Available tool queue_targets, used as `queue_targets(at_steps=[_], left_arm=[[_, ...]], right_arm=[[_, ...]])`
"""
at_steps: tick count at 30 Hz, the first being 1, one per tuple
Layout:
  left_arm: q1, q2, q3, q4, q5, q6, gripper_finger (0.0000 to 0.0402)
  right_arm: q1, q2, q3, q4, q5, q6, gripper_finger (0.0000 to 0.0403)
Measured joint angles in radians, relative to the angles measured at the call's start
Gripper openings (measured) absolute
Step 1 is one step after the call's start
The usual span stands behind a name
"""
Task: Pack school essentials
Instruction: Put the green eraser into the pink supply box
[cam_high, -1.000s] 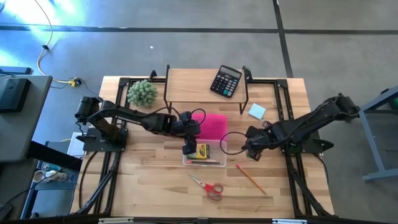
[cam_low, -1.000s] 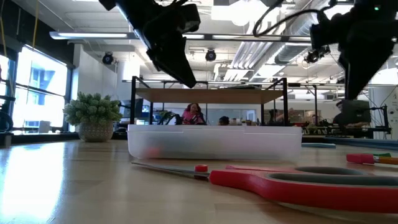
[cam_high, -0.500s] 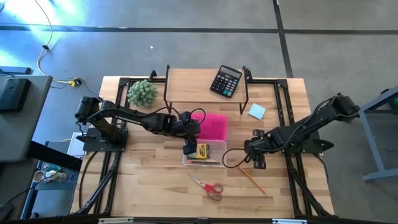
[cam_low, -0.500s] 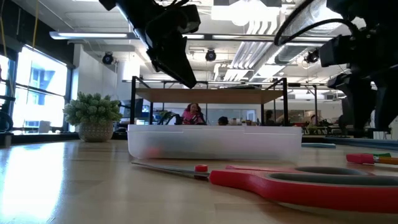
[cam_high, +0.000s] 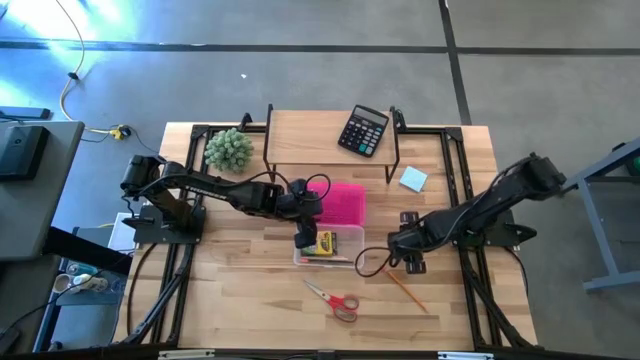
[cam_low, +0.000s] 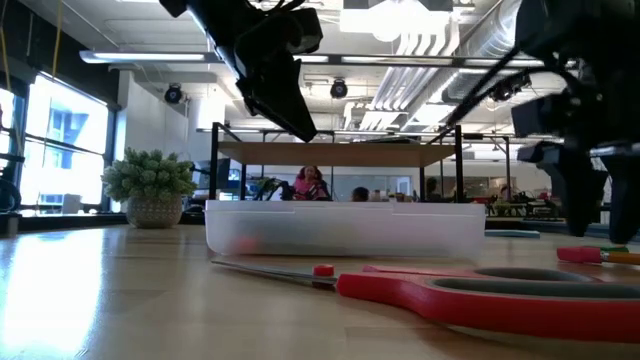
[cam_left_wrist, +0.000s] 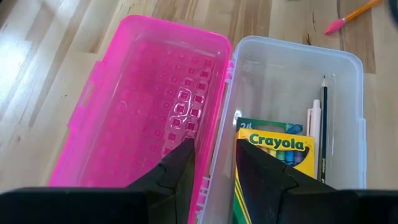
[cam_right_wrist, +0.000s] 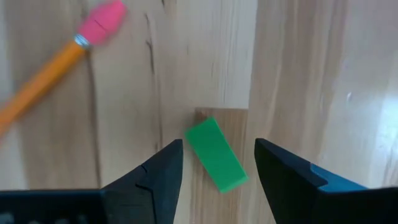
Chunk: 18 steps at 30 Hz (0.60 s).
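Observation:
My left gripper (cam_left_wrist: 214, 149) hangs open above the open pencil case (cam_high: 328, 246), over the hinge between its pink lid (cam_left_wrist: 149, 106) and clear tray (cam_left_wrist: 292, 81). In the tray lie the yellow-green crayon box (cam_left_wrist: 273, 155) and a pale stick (cam_left_wrist: 313, 130). My right gripper (cam_right_wrist: 217, 146) is open and low over the table, one finger on each side of the tiny green eraser (cam_right_wrist: 214, 155), which lies flat on the wood. The orange pencil (cam_high: 403, 287) lies just on the near side of it. The red-handled scissors (cam_high: 335, 300) and the light-blue notepad (cam_high: 412, 179) also lie on the table.
A black calculator (cam_high: 362, 130) sits on the raised wooden shelf (cam_high: 310, 135) at the far edge, and a fuzzy green plant (cam_high: 229, 149) stands at the far left. The near part of the table, around the scissors, is bare wood. People show in the room beyond.
My right gripper has moved a little toward the near edge and come down close to the table, so that it now stands around the green eraser. My left arm has kept still.

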Motion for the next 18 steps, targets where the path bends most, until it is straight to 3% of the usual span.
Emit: queue_targets(at_steps=[10,18], left_arm=[[0.000,0.000,0.000,-0.001,0.000,0.000,0.0106],[0.000,0.000,0.000,-0.022,0.000,0.000,0.0106]], right_arm=[[0.000,0.076,0.004,-0.005,-0.011,-0.003,0.0184],[-0.015,0.078,0.003,0.000,-0.076,-0.002,0.0121]])
